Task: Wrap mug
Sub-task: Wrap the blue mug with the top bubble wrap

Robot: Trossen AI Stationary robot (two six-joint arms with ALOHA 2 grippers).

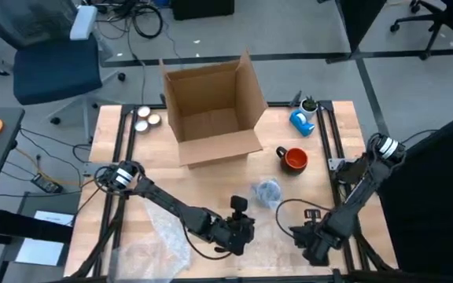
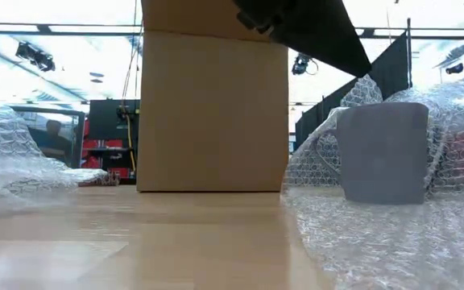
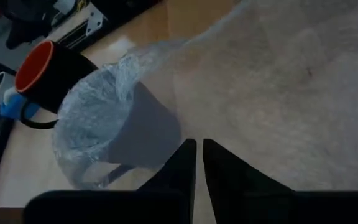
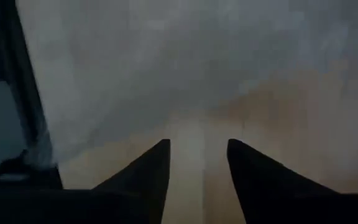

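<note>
The wrapped mug point(image 1: 267, 192) stands just right of and beyond the left tool point(image 1: 241, 233), clenched empty; the right tool point(image 1: 305, 240), released, waits nearer.

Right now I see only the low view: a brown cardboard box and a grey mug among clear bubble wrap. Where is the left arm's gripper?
Observer: The left gripper is near the table's front edge, just in front of the grey mug in clear bubble wrap, fingers shut.
Operator: And the right one?
Observer: The right gripper is also near the front, right of that mug, fingers open.
Operator: Is there any other mug?
Observer: Yes, a black mug with orange inside stands unwrapped behind the grey one.
</note>
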